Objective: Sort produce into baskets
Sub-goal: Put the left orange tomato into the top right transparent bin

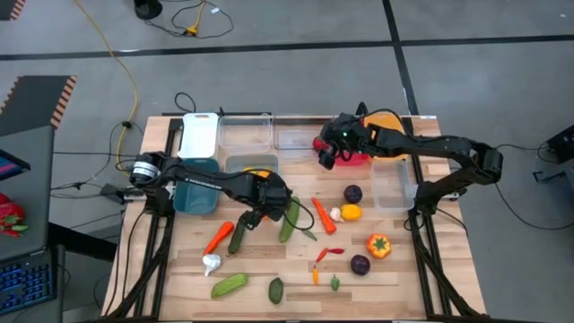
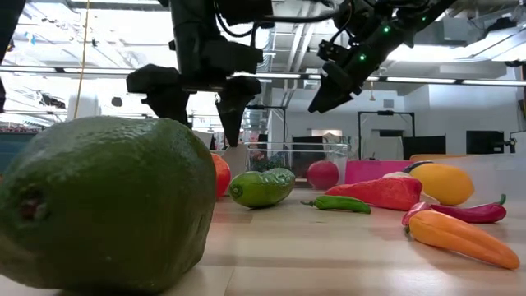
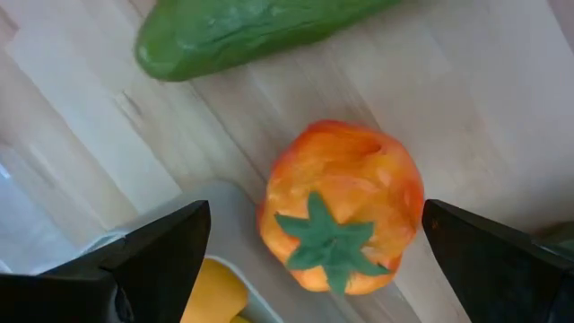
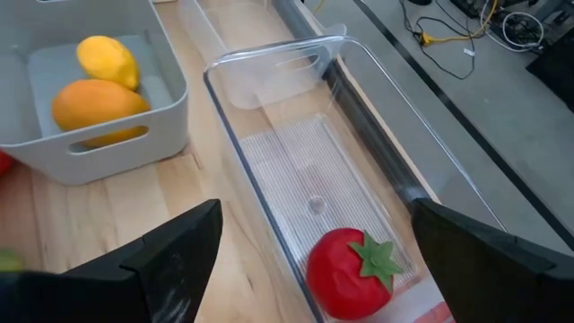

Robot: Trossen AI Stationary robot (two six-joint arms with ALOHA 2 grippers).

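The left gripper (image 3: 314, 260) hung spread apart over a round orange pepper with a green stem (image 3: 341, 208). The right gripper (image 4: 309, 260) stood open above a clear ribbed plastic tub (image 4: 296, 135) holding what looked like a red tomato (image 4: 348, 272).

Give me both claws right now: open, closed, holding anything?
Left claw: open, empty, straddling an orange pepper on the table.
Right claw: open, empty, over a clear basket holding a red tomato.
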